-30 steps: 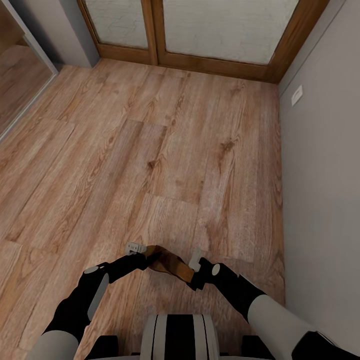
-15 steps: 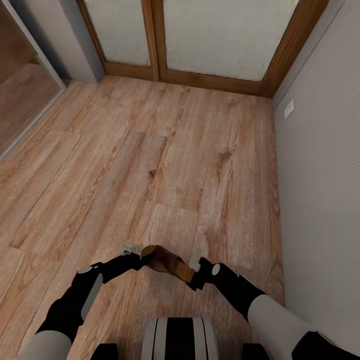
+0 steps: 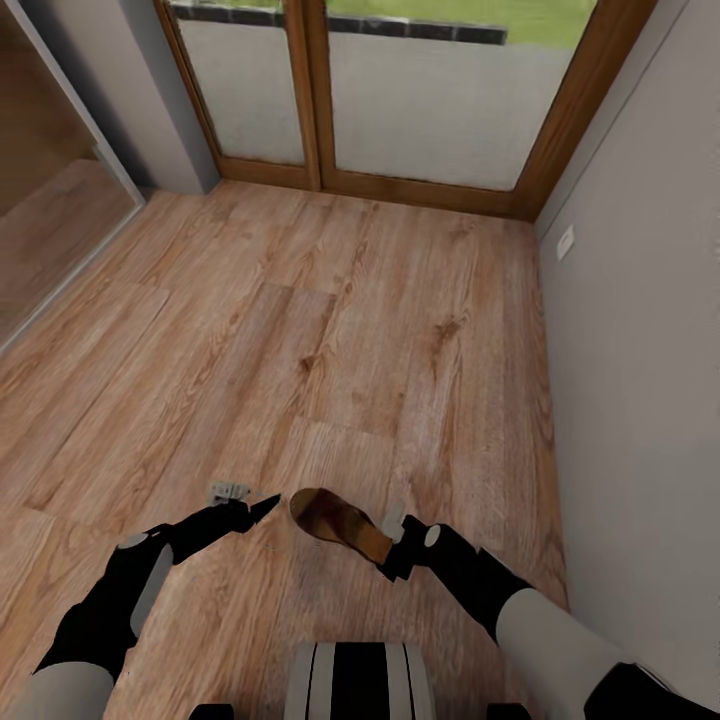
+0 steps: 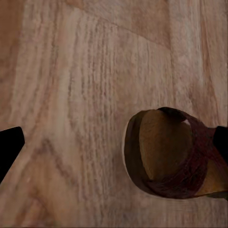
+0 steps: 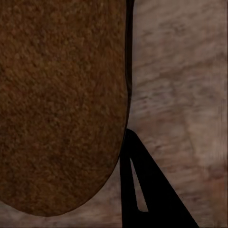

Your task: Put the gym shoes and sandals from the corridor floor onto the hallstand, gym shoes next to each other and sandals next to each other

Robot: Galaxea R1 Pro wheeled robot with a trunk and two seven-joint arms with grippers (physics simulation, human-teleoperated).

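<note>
Right hand (image 3: 392,556) closed on the heel end of one sandal (image 3: 338,523), carried just above the floor (image 3: 380,330). Sandal's long axis runs from that hand forward and leftward; toe strap faces the left hand (image 3: 262,508). Left hand just beside the toe, apart from it, holding nothing; fingers look spread, judging by the wrist view. Ahead: bare planks to the glass doors (image 3: 420,90). Wall (image 3: 640,330) close on right; more room left.
</note>
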